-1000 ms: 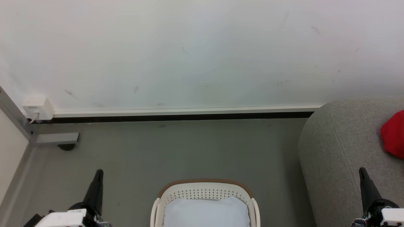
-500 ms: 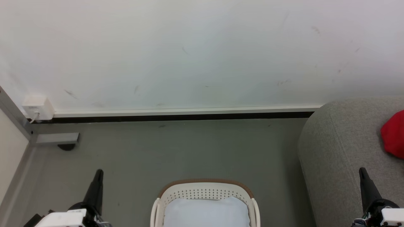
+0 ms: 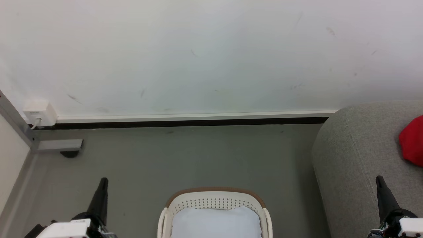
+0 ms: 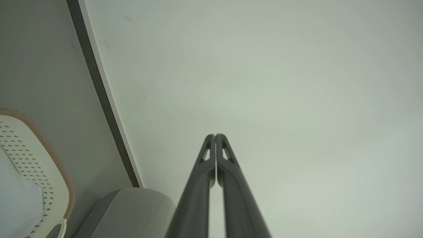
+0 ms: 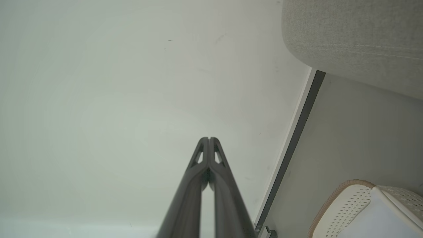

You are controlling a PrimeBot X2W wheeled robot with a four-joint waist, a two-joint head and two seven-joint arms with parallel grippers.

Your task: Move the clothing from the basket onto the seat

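Dark grey and pressed shut, my left fingers and right fingers hold nothing. Between them the basket stands on the floor with pale fabric inside. Red clothing lies on the grey seat, past my right fingers.

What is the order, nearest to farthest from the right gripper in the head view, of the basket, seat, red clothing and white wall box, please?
From the right gripper:
1. seat, right behind its fingers, lower right.
2. red clothing, on the seat, right edge.
3. basket, bottom centre.
4. white wall box, far left.
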